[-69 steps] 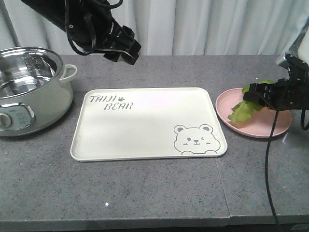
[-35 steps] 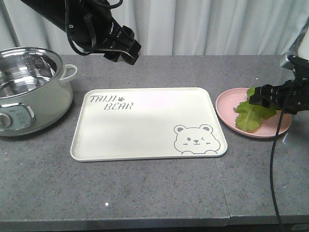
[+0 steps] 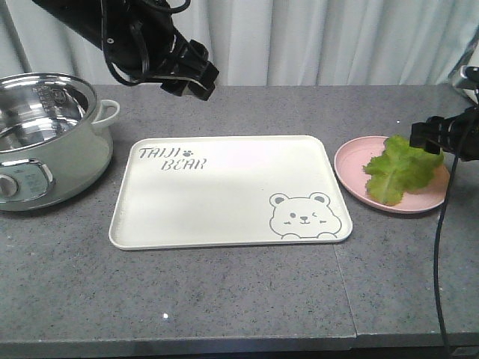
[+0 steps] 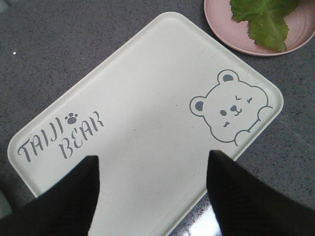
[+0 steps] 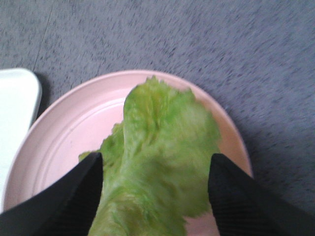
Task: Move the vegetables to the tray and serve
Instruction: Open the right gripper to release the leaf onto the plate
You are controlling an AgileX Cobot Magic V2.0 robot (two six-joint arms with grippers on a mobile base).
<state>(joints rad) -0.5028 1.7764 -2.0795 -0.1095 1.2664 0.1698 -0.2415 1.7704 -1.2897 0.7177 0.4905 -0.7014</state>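
Front view: a grey stone countertop [image 3: 224,299] stands before a white curtain [image 3: 314,37]. A large cream-white tray [image 3: 224,202] with grey "TAIJI BEAR" lettering and a winking bear drawing lies flat in the middle, with nothing on it. Just to its right sits a round pink plate [image 3: 350,166], and the lettuce leaf [image 3: 397,170] lies on that plate. The right gripper [image 3: 423,136] hangs at the plate's far right edge, beside the leaf. The left gripper [image 3: 196,81] hovers above the countertop behind the tray's left end. An electric cooking pot [image 3: 67,164] with a shiny steel bowl stands left of the tray.

Left wrist view: the left gripper [image 4: 152,162] looks down on the tray [image 4: 147,113]. Its two black fingers [image 4: 74,196] are spread wide, with nothing between them. The pink plate [image 4: 221,29] and the lettuce leaf [image 4: 266,19] show at the top right, off the tray.

Right wrist view: the right gripper [image 5: 152,162] is low over the pink plate [image 5: 74,132]. Its fingers [image 5: 231,196] are spread wide, and the lettuce leaf [image 5: 162,142] lies on the plate, slightly blurred. Whether the fingers touch the leaf cannot be told. A corner of the tray [image 5: 17,103] shows at the left edge.
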